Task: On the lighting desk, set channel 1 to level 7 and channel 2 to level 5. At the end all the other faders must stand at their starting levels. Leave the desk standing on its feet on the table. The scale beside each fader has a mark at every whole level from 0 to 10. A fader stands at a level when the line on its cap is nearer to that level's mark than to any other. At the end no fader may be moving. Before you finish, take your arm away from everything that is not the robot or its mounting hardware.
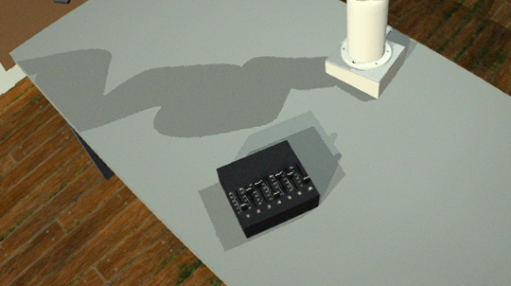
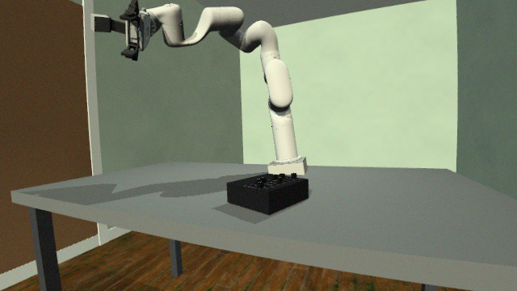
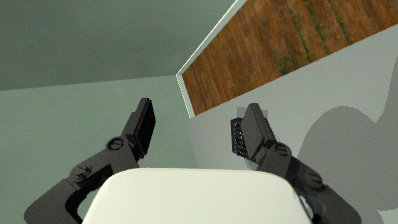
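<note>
- While the lighting desk (image 1: 267, 187) is sitting flat on the grey table (image 1: 429, 167), its long axis is running at a steep angle to the table's near long edge, and it is lying just in front of the arm's base block (image 1: 363, 81), a little toward that edge
- Its row of faders (image 1: 273, 186) is lying across the half of the desk turned away from the far end of the table, each slot running from that edge back toward the plain half, which is facing that end
- Small pale marks are showing beside the faders, but any writing is too small to read
- The gripper (image 2: 132, 30) is hanging high above the far end of the table, well apart from the desk, with its fingers spread wide and nothing between them
- The arm (image 2: 279, 85) is rising from the base block and bending away from the desk
</note>
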`<state>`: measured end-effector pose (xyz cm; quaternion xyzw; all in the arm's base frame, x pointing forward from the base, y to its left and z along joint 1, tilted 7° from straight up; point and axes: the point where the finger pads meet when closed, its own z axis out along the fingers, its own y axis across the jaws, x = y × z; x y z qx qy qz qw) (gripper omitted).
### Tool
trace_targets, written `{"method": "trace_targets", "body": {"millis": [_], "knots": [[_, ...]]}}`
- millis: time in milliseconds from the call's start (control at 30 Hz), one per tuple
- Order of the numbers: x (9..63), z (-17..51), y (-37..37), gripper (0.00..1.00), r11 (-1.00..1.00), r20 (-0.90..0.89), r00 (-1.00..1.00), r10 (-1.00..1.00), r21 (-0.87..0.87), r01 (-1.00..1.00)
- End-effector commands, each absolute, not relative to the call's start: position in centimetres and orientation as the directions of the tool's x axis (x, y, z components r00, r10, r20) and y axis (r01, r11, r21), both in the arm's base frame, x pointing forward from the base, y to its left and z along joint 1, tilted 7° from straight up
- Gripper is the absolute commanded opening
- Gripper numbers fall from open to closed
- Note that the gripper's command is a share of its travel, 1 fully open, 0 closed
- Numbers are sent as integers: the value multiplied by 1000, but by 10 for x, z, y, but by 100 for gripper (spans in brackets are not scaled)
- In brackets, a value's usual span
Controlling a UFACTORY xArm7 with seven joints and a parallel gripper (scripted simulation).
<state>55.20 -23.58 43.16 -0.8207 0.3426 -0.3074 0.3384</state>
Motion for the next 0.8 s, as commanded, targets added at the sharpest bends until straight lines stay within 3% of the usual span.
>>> {"method": "trace_targets", "body": {"millis": [0, 267, 300, 733, 767], "knots": [[561, 424, -186, 100, -602, 290, 641, -710, -722, -340], [561, 424, -186, 100, -602, 290, 641, -710, -722, -340], [563, 399, -128, 100, -691, 300, 722, -624, -644, -330], [563, 399, -128, 100, -691, 300, 722, -624, -644, -330], [559, 371, -78, 100, -770, 297, 791, -535, -557, -311]]}}
